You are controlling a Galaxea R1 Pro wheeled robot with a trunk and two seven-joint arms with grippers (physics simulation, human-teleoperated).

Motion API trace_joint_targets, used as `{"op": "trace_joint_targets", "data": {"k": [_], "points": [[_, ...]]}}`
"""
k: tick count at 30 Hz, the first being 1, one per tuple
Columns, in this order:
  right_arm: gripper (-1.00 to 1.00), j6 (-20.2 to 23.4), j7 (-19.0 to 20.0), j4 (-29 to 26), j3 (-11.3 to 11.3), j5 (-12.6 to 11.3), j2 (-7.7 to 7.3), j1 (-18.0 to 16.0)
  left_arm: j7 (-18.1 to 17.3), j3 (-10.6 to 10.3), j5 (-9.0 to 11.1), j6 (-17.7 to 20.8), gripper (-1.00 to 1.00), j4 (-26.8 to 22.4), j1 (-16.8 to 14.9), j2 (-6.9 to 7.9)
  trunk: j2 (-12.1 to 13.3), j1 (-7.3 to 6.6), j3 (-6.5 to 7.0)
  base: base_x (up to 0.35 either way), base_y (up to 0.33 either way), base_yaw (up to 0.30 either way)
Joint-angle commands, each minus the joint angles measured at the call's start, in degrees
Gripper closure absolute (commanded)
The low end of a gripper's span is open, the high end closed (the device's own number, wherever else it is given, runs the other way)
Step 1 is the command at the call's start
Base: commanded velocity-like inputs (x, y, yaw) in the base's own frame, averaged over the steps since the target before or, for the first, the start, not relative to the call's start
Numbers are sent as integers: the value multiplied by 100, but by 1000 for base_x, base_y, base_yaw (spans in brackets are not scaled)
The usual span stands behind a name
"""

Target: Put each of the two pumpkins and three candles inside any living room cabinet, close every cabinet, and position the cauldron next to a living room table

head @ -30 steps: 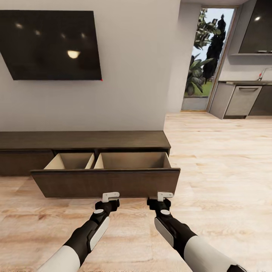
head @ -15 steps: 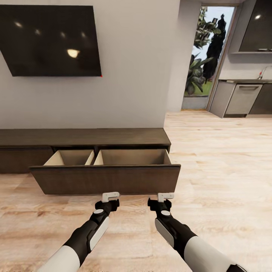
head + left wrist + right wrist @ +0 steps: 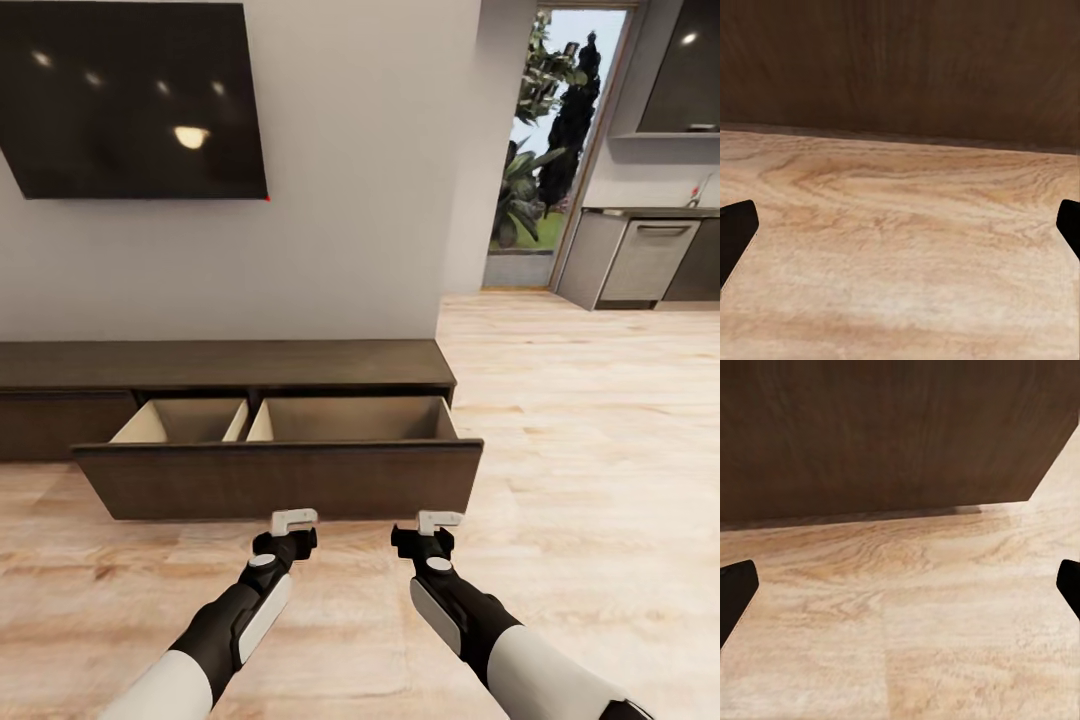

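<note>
The cabinet [image 3: 220, 365] is a long low dark brown unit against the wall. Its wide drawer is pulled out, with the drawer front [image 3: 280, 480] facing me and two pale beige compartments [image 3: 350, 420] showing nothing inside. My left gripper [image 3: 293, 520] and right gripper [image 3: 438, 520] hang side by side over the wood floor just short of that front. Both are open and hold nothing. In the wrist views the dark fingertips [image 3: 733, 232] [image 3: 733, 592] stand wide apart before the drawer front [image 3: 900, 67] [image 3: 885, 435]. The pumpkins, candles, cauldron and table are out of view.
A black TV [image 3: 130, 100] hangs on the wall above the cabinet. To the right, open wood floor [image 3: 600, 450] runs to a glass door with plants [image 3: 545, 150] and grey kitchen units [image 3: 640, 260].
The whole picture has shifted a little and the drawer front looks slightly wider, so the camera moved. Both arms keep the same pose and the drawer stays open.
</note>
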Motion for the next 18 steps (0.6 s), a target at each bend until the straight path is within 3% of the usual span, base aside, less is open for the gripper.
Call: {"op": "trace_joint_targets", "data": {"k": [1, 18], "points": [[-100, 4, -48, -6, 46, -47, -5, -7, 48, -28, 43, 17, -100, -11, -4, 4, -2, 2, -6, 277, 42, 0], [-100, 4, -48, 3, 55, -55, 3, -7, 49, -31, 40, 17, -100, -11, -4, 1, -2, 2, -6, 280, 48, 0]]}}
